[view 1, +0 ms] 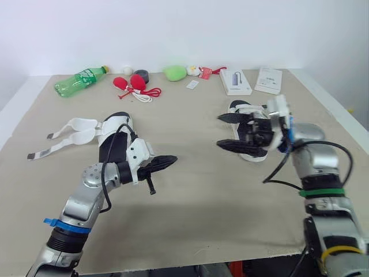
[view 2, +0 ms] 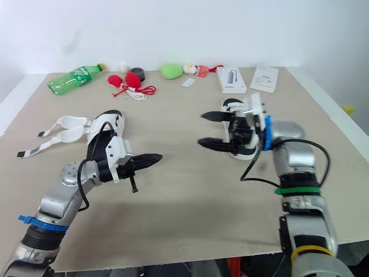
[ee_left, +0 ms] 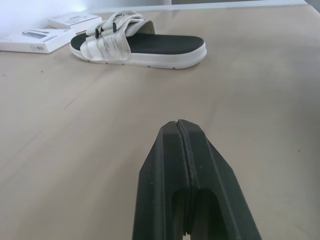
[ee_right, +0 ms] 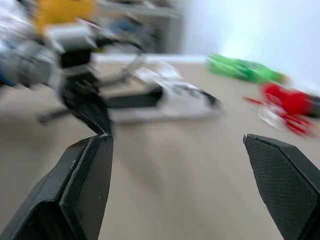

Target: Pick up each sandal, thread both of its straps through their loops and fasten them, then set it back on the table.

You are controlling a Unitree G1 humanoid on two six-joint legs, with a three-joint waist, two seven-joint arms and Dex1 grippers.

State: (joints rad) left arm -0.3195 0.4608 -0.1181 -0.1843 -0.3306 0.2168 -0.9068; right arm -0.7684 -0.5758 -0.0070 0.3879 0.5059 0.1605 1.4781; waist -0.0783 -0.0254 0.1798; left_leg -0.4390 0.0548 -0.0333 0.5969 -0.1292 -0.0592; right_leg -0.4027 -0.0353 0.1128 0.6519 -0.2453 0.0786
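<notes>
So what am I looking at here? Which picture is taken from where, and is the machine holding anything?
It is a humanoid robot with two arms, each ending in a black two-fingered gripper. The two wide pictures come from cameras in its head, looking down over a table. The other two come from cameras on its wrists, looking along the fingers. The left gripper is shut and the right gripper is open; neither holds anything. Two white sandals lie on the table: the left sandal has its straps loose and splayed out, while the right sandal looks strapped up. Along the far edge are a green bottle, some red items and two white boxes.
</notes>
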